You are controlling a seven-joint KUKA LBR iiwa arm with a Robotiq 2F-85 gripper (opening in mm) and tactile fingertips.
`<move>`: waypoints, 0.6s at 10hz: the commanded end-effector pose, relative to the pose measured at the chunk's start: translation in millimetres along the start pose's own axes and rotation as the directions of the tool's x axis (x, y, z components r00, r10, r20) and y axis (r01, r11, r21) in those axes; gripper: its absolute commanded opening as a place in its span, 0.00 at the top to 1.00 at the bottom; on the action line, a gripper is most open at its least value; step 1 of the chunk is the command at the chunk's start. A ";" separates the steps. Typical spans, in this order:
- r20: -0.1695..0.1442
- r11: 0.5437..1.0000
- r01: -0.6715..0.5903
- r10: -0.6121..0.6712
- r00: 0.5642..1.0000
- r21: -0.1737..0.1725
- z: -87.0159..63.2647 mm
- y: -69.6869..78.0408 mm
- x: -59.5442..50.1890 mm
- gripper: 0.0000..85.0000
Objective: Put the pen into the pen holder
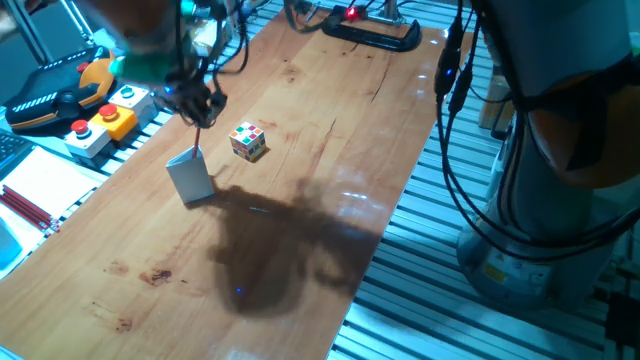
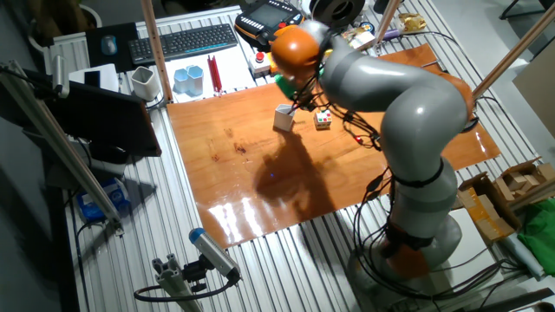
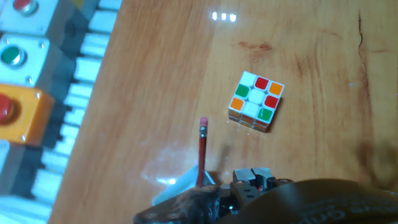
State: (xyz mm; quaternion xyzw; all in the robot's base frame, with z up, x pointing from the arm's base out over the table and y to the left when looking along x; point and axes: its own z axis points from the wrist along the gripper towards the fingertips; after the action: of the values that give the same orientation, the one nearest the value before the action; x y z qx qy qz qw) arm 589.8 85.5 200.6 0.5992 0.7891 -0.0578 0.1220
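The pen (image 1: 198,137) is a thin reddish stick held upright in my gripper (image 1: 196,108), which is shut on its upper end. Its lower end is down inside the pen holder (image 1: 190,176), a small pale grey box standing on the wooden table (image 1: 300,250). In the hand view the pen (image 3: 202,149) sticks out ahead of the dark fingers (image 3: 186,208), with a pale corner of the holder (image 3: 176,188) beside it. In the other fixed view the holder (image 2: 283,118) stands just below the gripper (image 2: 299,94); the pen is too thin to make out there.
A multicoloured puzzle cube (image 1: 247,141) (image 3: 255,101) (image 2: 323,120) lies just right of the holder. Button boxes (image 1: 105,115) (image 3: 15,59) sit off the table's left edge. Longer red rods (image 1: 25,205) lie at the left. A black clamp (image 1: 370,35) is at the far end.
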 end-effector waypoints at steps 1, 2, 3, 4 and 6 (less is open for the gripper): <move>-0.036 0.999 0.049 -0.049 0.998 -0.002 -4.6 -2.2 -2.9 0.99; -0.068 0.996 0.092 -0.092 0.993 0.001 -10.8 -5.2 -7.1 0.99; -0.094 0.990 0.142 -0.141 0.986 0.000 -15.9 -8.1 -10.4 0.99; -0.117 0.980 0.198 -0.197 0.973 -0.003 -20.0 -10.5 -13.1 0.99; -0.168 0.949 0.313 -0.313 0.935 -0.025 -25.7 -16.5 -20.0 0.99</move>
State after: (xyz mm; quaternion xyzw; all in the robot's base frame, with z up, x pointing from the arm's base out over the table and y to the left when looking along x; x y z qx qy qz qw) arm 575.5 67.7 230.6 0.5207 0.8523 -0.0274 0.0403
